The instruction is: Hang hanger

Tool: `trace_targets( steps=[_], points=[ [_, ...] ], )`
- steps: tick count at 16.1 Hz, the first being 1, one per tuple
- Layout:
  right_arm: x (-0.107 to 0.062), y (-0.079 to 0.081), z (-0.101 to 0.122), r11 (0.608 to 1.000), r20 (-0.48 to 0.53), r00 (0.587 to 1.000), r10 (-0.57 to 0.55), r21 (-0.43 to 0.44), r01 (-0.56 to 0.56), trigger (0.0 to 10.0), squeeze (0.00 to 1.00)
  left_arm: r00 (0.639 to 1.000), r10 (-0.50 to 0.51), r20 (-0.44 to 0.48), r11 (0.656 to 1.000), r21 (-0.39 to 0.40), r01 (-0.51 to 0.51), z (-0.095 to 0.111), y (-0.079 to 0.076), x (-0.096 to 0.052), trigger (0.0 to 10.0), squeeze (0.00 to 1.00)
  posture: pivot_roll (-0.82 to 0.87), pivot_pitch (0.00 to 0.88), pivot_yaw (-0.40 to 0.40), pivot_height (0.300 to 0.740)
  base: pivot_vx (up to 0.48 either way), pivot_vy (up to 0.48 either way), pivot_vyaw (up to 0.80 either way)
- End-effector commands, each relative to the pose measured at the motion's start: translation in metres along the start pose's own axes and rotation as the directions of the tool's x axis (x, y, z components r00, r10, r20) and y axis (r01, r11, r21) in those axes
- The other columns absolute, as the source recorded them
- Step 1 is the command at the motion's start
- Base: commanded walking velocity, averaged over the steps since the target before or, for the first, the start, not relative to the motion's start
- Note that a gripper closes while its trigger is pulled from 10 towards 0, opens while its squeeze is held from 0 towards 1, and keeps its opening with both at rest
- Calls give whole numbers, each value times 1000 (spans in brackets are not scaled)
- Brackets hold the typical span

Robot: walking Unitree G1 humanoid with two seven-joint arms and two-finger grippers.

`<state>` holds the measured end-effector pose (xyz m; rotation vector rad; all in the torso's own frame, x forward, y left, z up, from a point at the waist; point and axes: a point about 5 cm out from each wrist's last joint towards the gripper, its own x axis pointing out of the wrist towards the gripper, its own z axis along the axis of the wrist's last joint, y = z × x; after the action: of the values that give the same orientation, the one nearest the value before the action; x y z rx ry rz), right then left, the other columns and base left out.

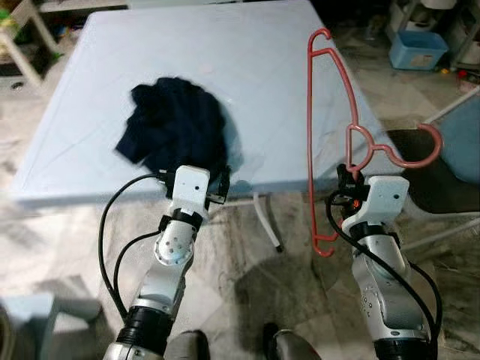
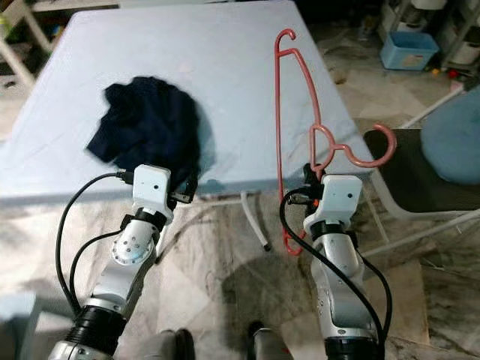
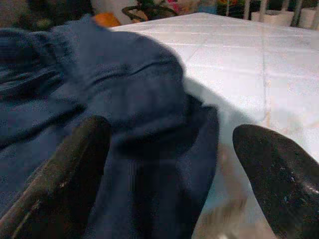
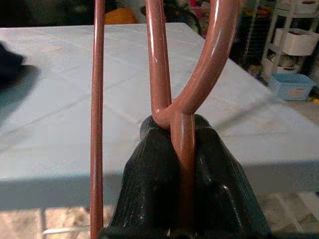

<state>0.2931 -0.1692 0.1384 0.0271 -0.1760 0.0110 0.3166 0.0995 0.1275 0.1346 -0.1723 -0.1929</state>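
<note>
Hanger (image 1: 322,112): red plastic, thin rod, smooth and glossy; I judge it light, stiff, a bit slippery. It stands on end at the table's right edge, hook (image 1: 420,150) pointing right. My right gripper (image 4: 182,144) is pinched on the neck below the loop, a good grip point. My left gripper (image 3: 169,169) is spread at the soft, crumpled dark blue cloth (image 1: 176,124) on the pale blue table (image 1: 247,52).

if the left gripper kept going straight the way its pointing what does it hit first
Most likely the dark blue garment. The left gripper is open and points at the bunched cloth lying on the light blue table, with folds already between its fingers. Exact depth is unclear, but nothing else lies in between.
</note>
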Motion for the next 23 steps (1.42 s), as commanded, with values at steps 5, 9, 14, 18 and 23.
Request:
trace_targets(
  steps=[5,9,14,18,23],
  points=[
    [-2,0,-2,1000,-9,1000,-3,-3,3,10000,0,1000,-5,-28,1000,9,5,-5,0,-2,10000,0,-98,145,24,740,-257,0,0],
    [-4,-3,-3,1000,-13,1000,-11,-9,11,10000,0,999,-10,-34,1000,9,10,-6,-1,-2,10000,0,-101,145,24,740,-185,0,0],
    [-5,-8,-4,999,-16,999,-29,-16,29,10000,0,999,-9,-50,1000,0,9,-9,-1,-1,10000,0,-107,142,24,740,0,0,0],
    [-7,-21,-10,991,-44,990,-134,-33,132,10000,0,995,-67,-72,996,-67,62,-17,-1,-4,10000,0,-115,151,28,740,0,0,0],
    [-11,-30,-16,979,-78,976,-203,-47,200,10000,0,989,-120,-87,983,-149,107,-23,-5,-5,10000,0,-122,156,30,740,0,0,-320]
  ],
)
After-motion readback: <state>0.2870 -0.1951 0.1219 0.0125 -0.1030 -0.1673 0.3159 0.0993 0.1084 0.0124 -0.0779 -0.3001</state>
